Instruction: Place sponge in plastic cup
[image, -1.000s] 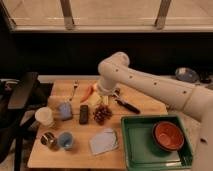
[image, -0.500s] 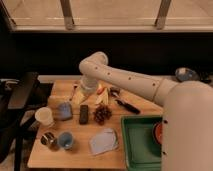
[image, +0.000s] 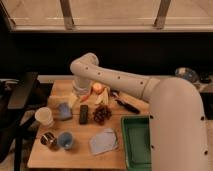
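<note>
Our gripper (image: 75, 100) hangs released at centre-left, just up-right of the sponge (image: 64, 111), likely lining up a grab; the cup (image: 65, 141) stands upright lower left.

- Gripper (image: 76, 100) hovers near the sponge (image: 64, 111), with nothing between the jaws and it.
- Remote (image: 84, 114) crowds just beside the jaws.
- Metal can (image: 48, 139) stands just beside the plastic cup (image: 65, 140), well forward of the jaws.

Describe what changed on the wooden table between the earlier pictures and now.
The white robot arm swung over toward the light-blue sponge block; its gripper now hangs close by it, holding nothing. Sponge, short blue plastic cup, dark remote and blue-grey cloth stayed put.
</note>
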